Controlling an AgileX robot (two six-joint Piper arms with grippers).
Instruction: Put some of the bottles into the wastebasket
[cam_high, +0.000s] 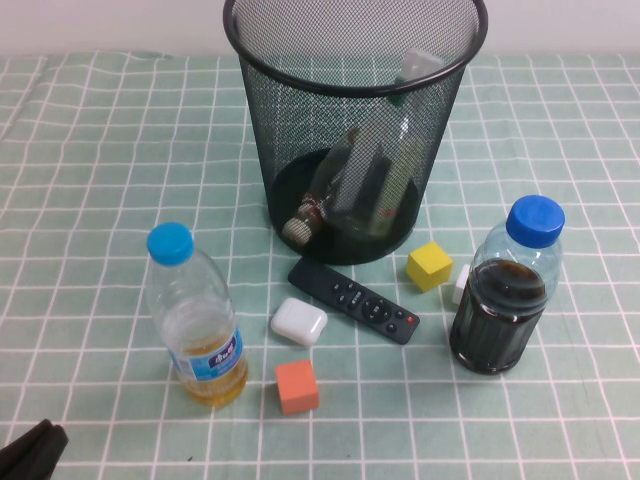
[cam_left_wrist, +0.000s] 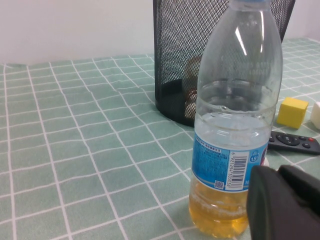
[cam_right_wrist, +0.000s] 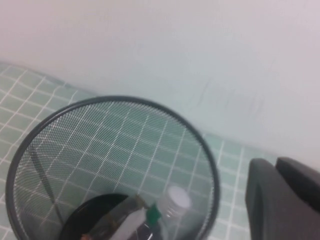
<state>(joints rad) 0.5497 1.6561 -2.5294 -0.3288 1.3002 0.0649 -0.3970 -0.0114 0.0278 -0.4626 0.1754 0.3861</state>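
Note:
The black wire-mesh wastebasket (cam_high: 262, 130) stands at the back centre. Inside it lean a small bottle with a beige cap (cam_high: 297, 230) and a taller white-capped bottle (cam_high: 420, 66). The right wrist view looks down into the wastebasket (cam_right_wrist: 75, 135) at the white cap (cam_right_wrist: 173, 197). My right gripper (cam_right_wrist: 275, 162) is above the rim, shut and empty, out of the high view. My left gripper (cam_high: 35, 445) is at the table's front left corner, shut and empty (cam_left_wrist: 277, 170), beside a blue-capped bottle of yellow liquid (cam_left_wrist: 235, 125).
The yellow-liquid bottle (cam_high: 200, 320) stands front left and a blue-capped bottle of dark liquid (cam_high: 500, 300) front right. Between them lie a black remote (cam_high: 355, 300), a white case (cam_high: 298, 321), an orange cube (cam_high: 296, 386) and a yellow cube (cam_high: 429, 265).

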